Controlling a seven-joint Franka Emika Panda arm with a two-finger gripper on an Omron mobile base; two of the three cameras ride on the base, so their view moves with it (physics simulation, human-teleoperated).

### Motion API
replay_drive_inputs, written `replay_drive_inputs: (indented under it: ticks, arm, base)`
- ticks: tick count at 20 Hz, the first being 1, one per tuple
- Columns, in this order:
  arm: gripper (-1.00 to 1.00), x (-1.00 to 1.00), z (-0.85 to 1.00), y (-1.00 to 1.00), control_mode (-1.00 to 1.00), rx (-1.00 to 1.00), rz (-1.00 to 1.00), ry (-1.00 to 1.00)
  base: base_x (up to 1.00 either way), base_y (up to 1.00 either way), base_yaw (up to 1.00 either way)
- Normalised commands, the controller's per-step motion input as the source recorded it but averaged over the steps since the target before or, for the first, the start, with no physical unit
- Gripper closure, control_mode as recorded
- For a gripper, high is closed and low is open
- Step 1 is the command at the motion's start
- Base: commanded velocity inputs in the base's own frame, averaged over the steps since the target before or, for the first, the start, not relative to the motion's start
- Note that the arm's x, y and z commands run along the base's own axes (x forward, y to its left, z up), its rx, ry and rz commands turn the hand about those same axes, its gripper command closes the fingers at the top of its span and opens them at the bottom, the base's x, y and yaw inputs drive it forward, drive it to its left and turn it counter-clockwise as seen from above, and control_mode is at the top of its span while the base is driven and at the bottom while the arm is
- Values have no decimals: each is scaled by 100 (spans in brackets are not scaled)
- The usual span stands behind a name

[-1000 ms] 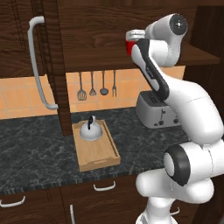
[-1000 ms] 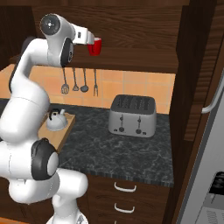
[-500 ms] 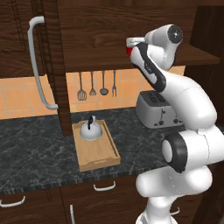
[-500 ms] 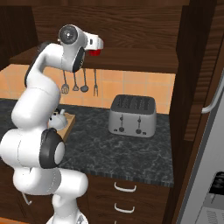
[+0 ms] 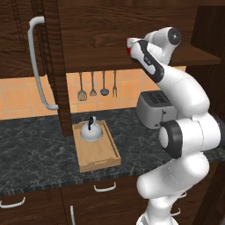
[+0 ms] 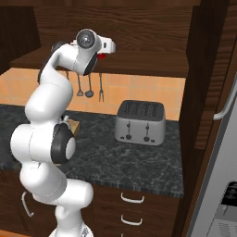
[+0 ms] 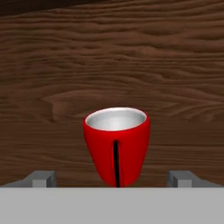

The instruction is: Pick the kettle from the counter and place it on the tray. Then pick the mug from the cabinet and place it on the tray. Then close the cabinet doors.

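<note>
The red mug (image 7: 117,144) stands upright on the cabinet (image 5: 96,30) shelf, its pale inside showing from above. My gripper (image 7: 112,179) is open, with one fingertip on each side of the mug and a gap left on both sides. From the base views, the gripper (image 5: 131,43) is up at shelf height and only a sliver of the mug (image 5: 128,51) shows beside it. The silver kettle (image 5: 91,131) sits on the wooden tray (image 5: 103,156), which lies on the dark counter (image 5: 35,149). One cabinet door (image 5: 17,44) stands open at the left.
A silver toaster (image 5: 154,110) stands on the counter right of the tray, below my arm. Several utensils (image 5: 93,85) hang on the orange tiled wall. Another open door (image 6: 206,78) hangs at the right. Drawers with silver pulls (image 6: 132,198) sit under the counter.
The arm's upper links have swung round and the hand has closed in on the mug, hiding most of it in the base views. The jaws have stayed open.
</note>
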Motion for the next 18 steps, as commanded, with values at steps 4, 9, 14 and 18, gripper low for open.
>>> replay_drive_inputs:
  ticks: [4, 9, 14, 18]
  arm:
    - [-100, 14, 1, 0, -100, 0, 0, 0]
    - [-100, 21, 0, 1, -100, 0, 0, 0]
    - [-100, 25, 0, 1, -100, 0, 0, 0]
    - [100, 10, 0, 1, -100, 0, 0, 0]
  base:
    - [0, 0, 0]
    - [0, 0, 0]
    - [0, 0, 0]
    - [0, 0, 0]
